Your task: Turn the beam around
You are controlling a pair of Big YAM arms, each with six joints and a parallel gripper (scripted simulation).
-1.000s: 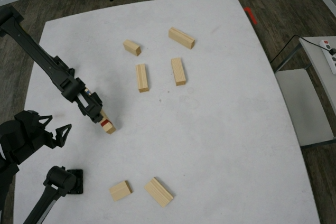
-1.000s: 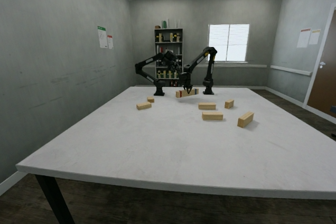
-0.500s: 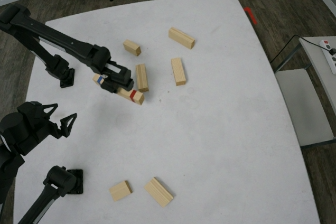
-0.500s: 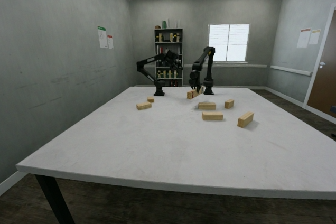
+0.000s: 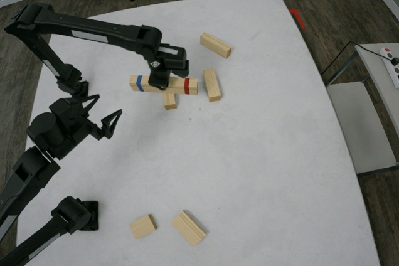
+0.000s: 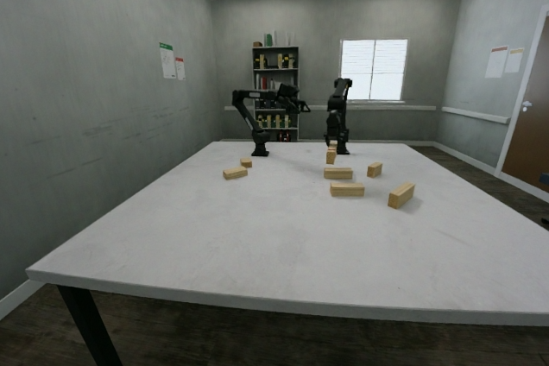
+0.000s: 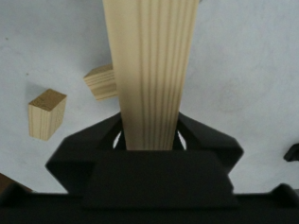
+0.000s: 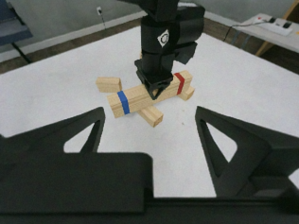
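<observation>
The beam point(image 5: 176, 85) point(image 6: 331, 157) point(image 7: 151, 56) point(image 8: 137, 98), with a blue band and a red band, is held level above the table. My left gripper point(image 5: 162, 88) point(image 7: 149, 111) point(image 8: 151, 94) is shut on it near its middle. In the top view the blue end points left and the red end right. One bearer point(image 5: 169, 103) point(image 6: 337, 173) point(image 8: 152, 117) lies below the beam's middle, partly hidden by it. The other bearer point(image 5: 211, 85) point(image 6: 347, 190) lies just beyond the red end in the top view. My right gripper point(image 5: 110, 103) point(image 8: 149, 111) is open and empty, away from the beam.
A loose block point(image 5: 214, 46) point(image 6: 401, 195) lies behind the bearers in the top view. A shorter block point(image 6: 374, 169) point(image 8: 109, 84) lies beyond the blue end's side. Two more blocks point(image 5: 143, 226) point(image 5: 188, 228) lie at the front in the top view.
</observation>
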